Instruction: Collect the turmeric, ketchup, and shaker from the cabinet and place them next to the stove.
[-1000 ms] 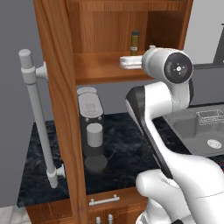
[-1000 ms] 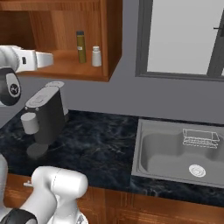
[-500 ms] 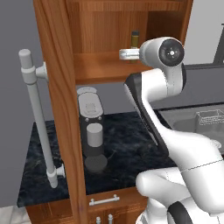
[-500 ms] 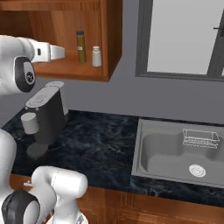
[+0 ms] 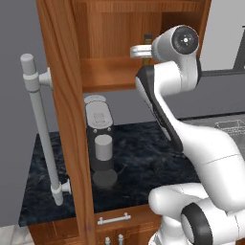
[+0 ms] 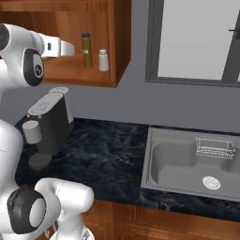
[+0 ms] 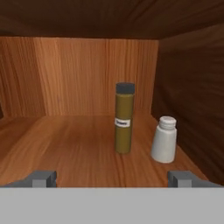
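hand view: the gripper (image 7: 112,178) is standing wide apart and gripping nothing at the bottom edge, facing the shelf of the open cabinet (image 7: 65,148). a tall olive-yellow turmeric bottle (image 7: 124,118) with a dark cap is standing upright at frame centre, its small white label too blurred to read, and a short whitish shaker (image 7: 164,139) is standing just beside it, lower right. in the right base view both are sitting at upper centre, above the coffee machine (image 6: 49,123) at left.
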